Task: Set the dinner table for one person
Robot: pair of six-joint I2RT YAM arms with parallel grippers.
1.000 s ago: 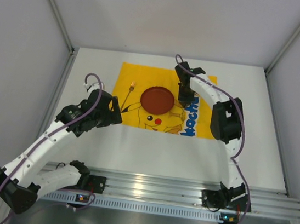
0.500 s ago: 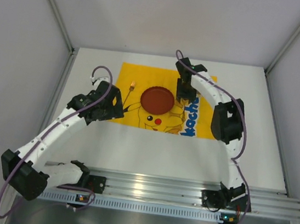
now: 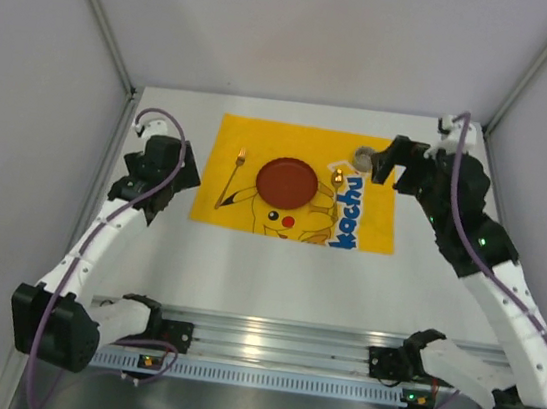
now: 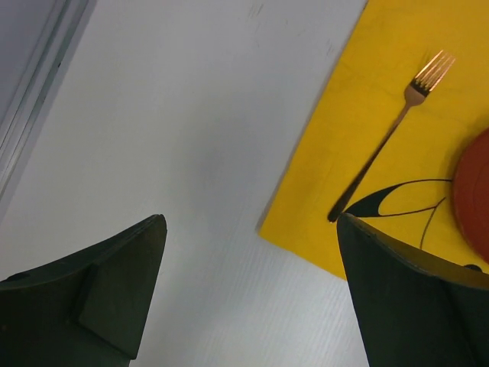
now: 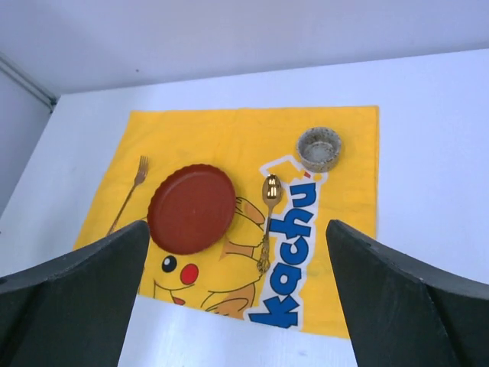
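The table (image 3: 276, 265) fills mid-frame: stiff, fixed, nothing to grip. On its mat (image 5: 229, 134) the thin fork (image 5: 130, 195) and spoon (image 5: 267, 222) look light and slippery, probably best pinched mid-handle. The left claw (image 4: 248, 229) and right claw (image 5: 237, 229) gape apart, empty.

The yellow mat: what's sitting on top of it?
On the yellow mat: a fork, a red plate, a spoon and a small bowl. The plate hides part of the cartoon.

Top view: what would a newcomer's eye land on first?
The bright yellow cartoon mat at the far middle of the white table. On it, a red plate sits centre, a fork to its left, a spoon to its right and a small bowl beyond the spoon.
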